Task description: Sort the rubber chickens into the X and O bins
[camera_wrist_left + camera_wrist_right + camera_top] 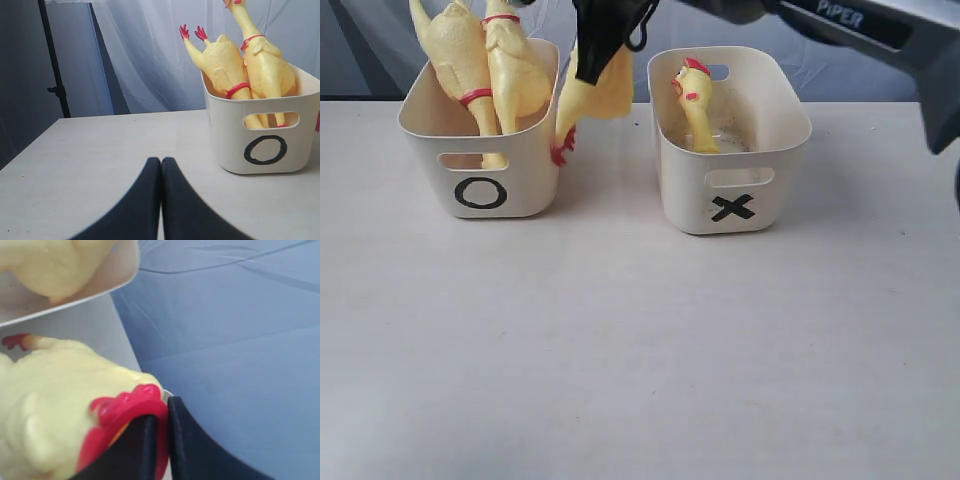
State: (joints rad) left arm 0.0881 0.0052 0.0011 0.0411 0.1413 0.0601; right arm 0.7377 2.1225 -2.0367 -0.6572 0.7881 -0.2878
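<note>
Two chickens (515, 70) are lodged in the O bin (525, 185), one in the X bin (685, 195). A fourth chicken (605, 95) is clamped by the right gripper (161, 412) at twelve o'clock; the left gripper (161, 165) is closed on nothing.

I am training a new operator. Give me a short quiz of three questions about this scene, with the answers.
1. True or false: the O bin holds two chickens.
2. What does the right gripper clamp? A) a bin handle B) a chicken C) nothing
3. Fill in: the smallest chicken stands in the ___ bin.
Key: 1 true; 2 B; 3 X bin.
</note>
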